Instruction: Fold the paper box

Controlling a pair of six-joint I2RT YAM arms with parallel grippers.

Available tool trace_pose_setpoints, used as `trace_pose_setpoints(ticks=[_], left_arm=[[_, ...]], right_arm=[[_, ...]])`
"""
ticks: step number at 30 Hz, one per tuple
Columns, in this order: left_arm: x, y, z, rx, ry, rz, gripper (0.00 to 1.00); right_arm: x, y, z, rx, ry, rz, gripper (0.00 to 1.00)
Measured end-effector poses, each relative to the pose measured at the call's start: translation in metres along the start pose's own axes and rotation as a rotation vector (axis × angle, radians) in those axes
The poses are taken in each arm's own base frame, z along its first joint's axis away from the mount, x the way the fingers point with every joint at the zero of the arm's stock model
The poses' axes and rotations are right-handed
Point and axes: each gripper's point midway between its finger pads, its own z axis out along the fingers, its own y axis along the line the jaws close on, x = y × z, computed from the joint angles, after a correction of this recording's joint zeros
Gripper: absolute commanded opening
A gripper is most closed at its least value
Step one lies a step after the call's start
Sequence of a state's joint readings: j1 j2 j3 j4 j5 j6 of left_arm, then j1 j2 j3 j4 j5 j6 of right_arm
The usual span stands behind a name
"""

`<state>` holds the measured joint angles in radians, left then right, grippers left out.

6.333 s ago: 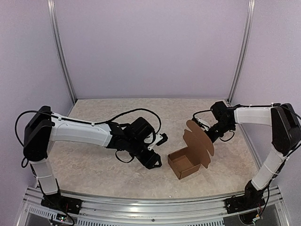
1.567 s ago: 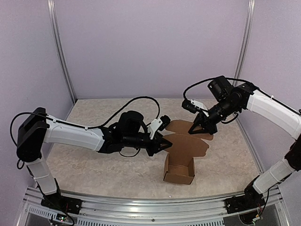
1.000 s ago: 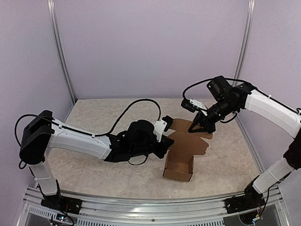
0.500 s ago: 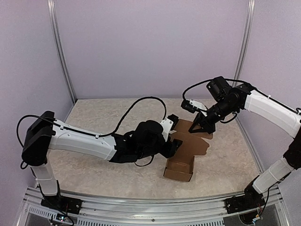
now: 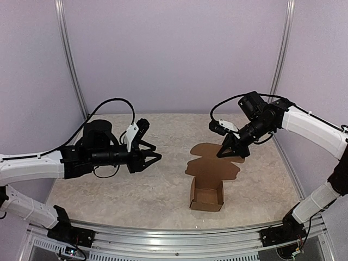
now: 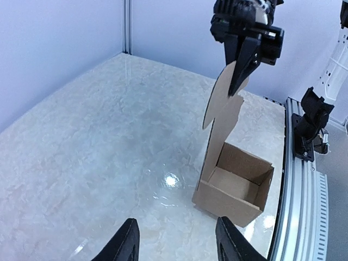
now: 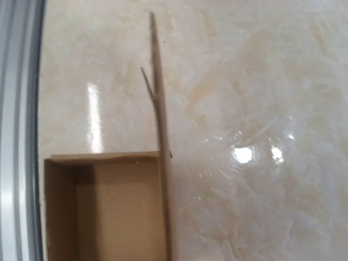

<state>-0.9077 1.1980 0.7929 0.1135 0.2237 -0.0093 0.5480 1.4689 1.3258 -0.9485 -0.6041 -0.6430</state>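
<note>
Box (image 5: 207,198) sits lower centre of frame, tray open upward, lid flap standing upright. Right gripper (image 5: 225,153) pinches flap's top edge; I judge that steadies it for folding over. Left gripper (image 5: 154,161) hangs mid-left, well apart, fingers spread, empty.

Pale beige marbled table (image 5: 136,190), glossy, with bright glints of light. Standing directly on it: 1 paper box (image 5: 206,205), brown cardboard, open side up, near the front edge and right of the middle, tall lid flap upright from its far wall. Along the near edge, 1 metal rail (image 5: 163,239).
</note>
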Motion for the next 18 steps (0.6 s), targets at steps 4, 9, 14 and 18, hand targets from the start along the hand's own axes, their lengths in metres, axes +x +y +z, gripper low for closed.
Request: trace_pose_setpoints(ticks=[4, 9, 14, 18], left_arm=[[0.025, 0.004, 0.010, 0.057, 0.059, -0.020, 0.54], [0.043, -0.011, 0.044, 0.176, 0.130, -0.023, 0.49], [0.039, -0.024, 0.066, 0.259, 0.138, 0.002, 0.42], [0.031, -0.032, 0.070, 0.299, 0.147, 0.046, 0.38]], right_arm=[[-0.005, 0.006, 0.000, -0.032, -0.027, -0.014, 0.00], [-0.011, 0.014, 0.000, -0.069, -0.056, -0.026, 0.00], [-0.014, 0.021, 0.001, -0.102, -0.068, -0.035, 0.00], [-0.014, 0.026, 0.001, -0.116, -0.070, -0.044, 0.00]])
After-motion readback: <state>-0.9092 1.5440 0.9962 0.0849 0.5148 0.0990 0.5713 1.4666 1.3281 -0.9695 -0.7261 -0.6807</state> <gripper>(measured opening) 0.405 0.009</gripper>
